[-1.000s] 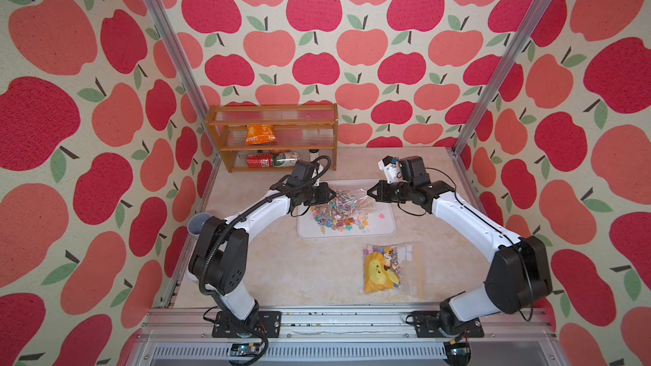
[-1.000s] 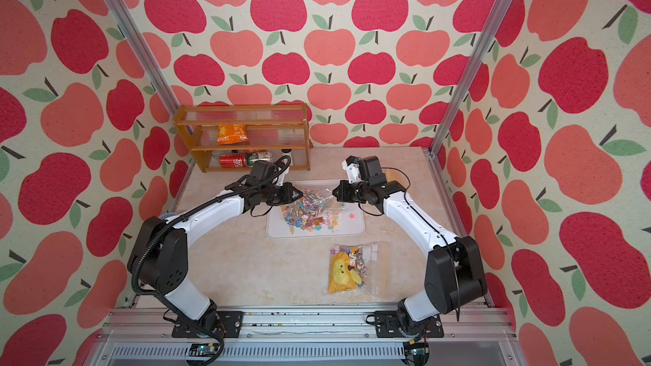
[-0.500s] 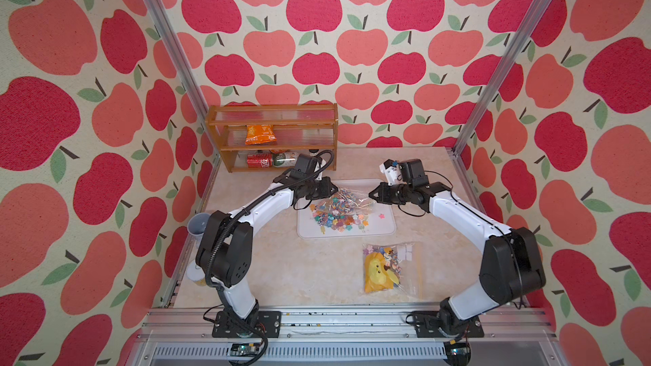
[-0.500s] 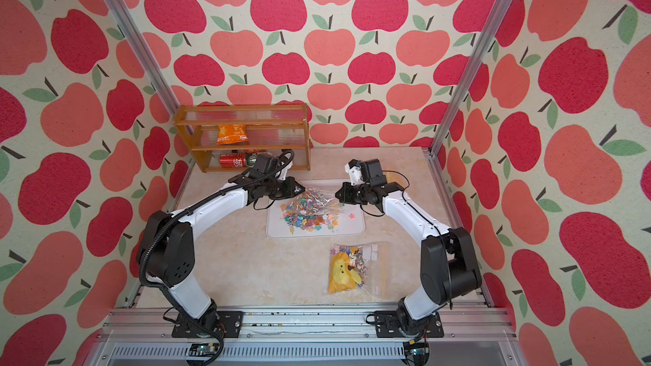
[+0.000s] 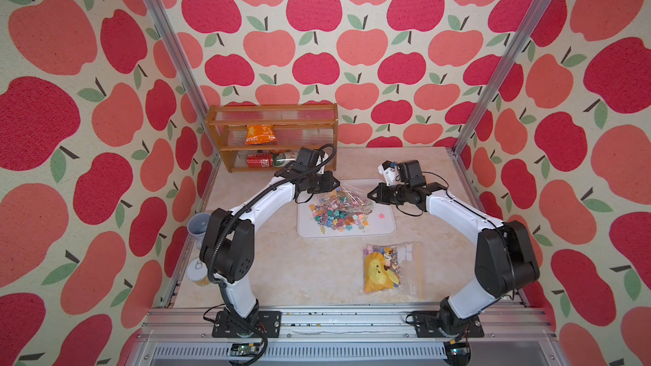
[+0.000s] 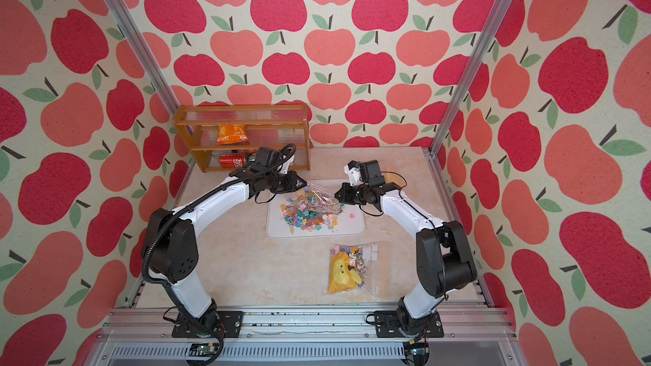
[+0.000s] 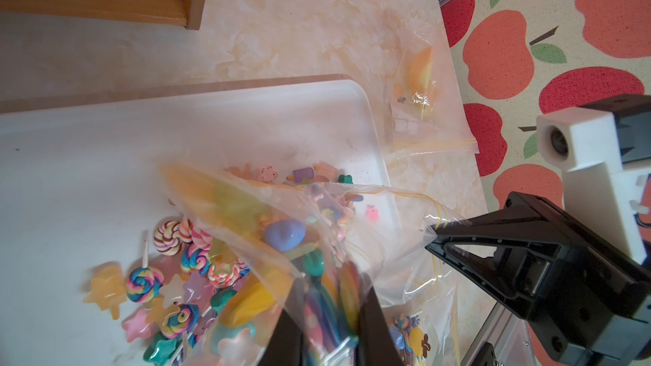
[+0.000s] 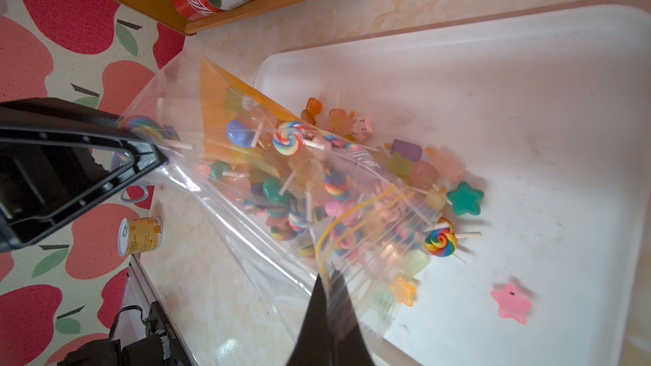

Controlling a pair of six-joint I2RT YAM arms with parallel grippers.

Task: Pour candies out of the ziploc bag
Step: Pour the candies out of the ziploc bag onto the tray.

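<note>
Candies point(image 5: 338, 214) crowd tray point(image 5: 382, 228) and ziploc bag point(image 8: 229, 107), pinched by left fingers point(image 7: 377, 343) and right fingers point(image 8: 327, 339).

the ziploc bag point(image 8: 218, 227) is clear crinkly plastic, super glossy. candies point(image 5: 338, 213) look shiny, some see-through like jelly. tray point(image 5: 382, 227) is smooth white plastic, fairly matt. worktop point(image 5: 299, 269) has a marble-look finish with slight sheen. shelf point(image 7: 91, 5) is varnished wood, walls point(image 5: 88, 100) look like fuzzy cloth, fingers point(image 8: 70, 135) matt black plastic.
</note>
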